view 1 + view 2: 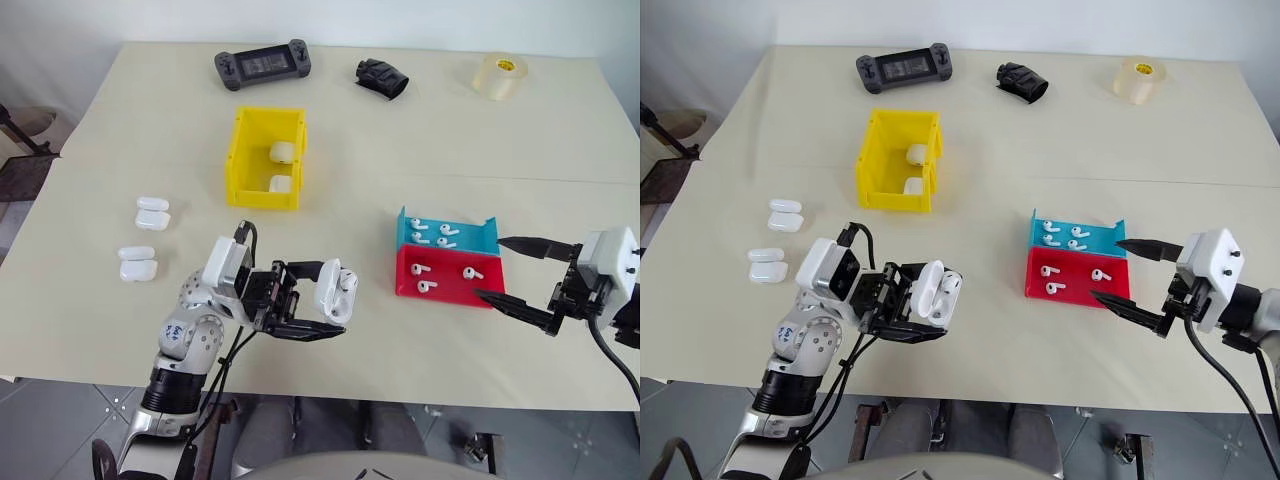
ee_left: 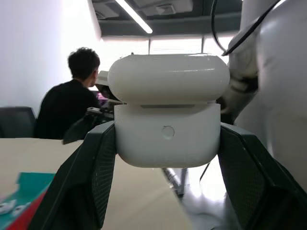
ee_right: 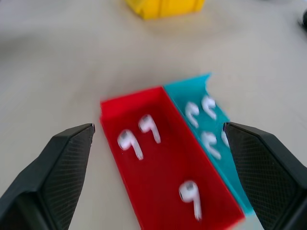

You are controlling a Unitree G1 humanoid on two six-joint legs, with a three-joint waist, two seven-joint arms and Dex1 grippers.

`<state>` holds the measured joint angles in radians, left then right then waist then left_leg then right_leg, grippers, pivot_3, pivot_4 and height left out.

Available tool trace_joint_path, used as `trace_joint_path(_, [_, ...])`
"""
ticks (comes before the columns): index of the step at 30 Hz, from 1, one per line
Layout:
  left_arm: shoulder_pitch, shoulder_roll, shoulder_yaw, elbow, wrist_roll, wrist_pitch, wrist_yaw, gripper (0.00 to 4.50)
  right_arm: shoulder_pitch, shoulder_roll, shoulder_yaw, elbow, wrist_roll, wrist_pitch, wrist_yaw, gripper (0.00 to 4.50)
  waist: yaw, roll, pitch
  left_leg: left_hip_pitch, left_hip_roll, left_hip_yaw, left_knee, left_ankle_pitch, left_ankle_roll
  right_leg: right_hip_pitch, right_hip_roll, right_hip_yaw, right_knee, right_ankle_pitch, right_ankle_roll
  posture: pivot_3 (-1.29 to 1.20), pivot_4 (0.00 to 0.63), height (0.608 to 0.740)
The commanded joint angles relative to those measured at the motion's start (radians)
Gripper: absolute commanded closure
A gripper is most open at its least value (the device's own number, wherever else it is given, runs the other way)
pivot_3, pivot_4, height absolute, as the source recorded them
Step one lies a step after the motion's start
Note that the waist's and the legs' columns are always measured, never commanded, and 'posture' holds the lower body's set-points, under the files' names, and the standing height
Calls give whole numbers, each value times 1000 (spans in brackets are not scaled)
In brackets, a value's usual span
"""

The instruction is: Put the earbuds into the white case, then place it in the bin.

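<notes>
My left gripper (image 1: pixel 322 298) is shut on the white case (image 1: pixel 336 291), held above the table near its front edge with the lid hinged open. In the left wrist view the case (image 2: pixel 168 115) sits clamped between both fingers, lid ajar. My right gripper (image 1: pixel 489 268) stands open just right of the red tray (image 1: pixel 447 287), with nothing between its fingers (image 3: pixel 57 172). Three earbuds (image 3: pixel 129 140) lie in the red tray and several more in the blue tray (image 1: pixel 478 238) behind it. The yellow bin (image 1: pixel 262 190) stands farther back with two white cases inside.
Two spare white cases (image 1: pixel 153 212) (image 1: pixel 137 263) lie at the left of the table. A black game controller (image 1: pixel 262 67), a black object (image 1: pixel 381 78) and a tape roll (image 1: pixel 500 75) sit along the far edge. A seated person (image 2: pixel 72 105) appears beyond the table.
</notes>
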<state>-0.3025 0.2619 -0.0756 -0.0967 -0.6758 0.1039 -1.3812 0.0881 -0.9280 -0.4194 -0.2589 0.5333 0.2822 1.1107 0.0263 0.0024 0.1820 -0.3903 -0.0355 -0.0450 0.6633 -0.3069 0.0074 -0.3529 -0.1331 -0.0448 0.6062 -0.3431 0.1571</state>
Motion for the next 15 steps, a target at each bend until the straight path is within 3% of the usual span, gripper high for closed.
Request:
trace_joint_path(1, [-6,-11,-5,7,20,-54,-8,1716,-76,-48,58,26,-50,16,-7,10,-5,0,0,0,1,0,0,0,0,0,0,0,0,0,0,0,150,740])
trace_joint_path(8, [0,-24,-42,7,69,-85,26,1716,-487,-113,328,217,-160,179,31,10,-10,3,1,1,1,1,0,1,-1,-1,0,0,1,0,0,0,150,740])
trace_joint_path(15, [-2,-13,-64,-12,107,-99,70,1716,-883,-62,629,516,-369,205,169,10,-4,4,2,-3,0,-1,-1,1,-1,-6,-1,-1,2,0,0,0,150,740])
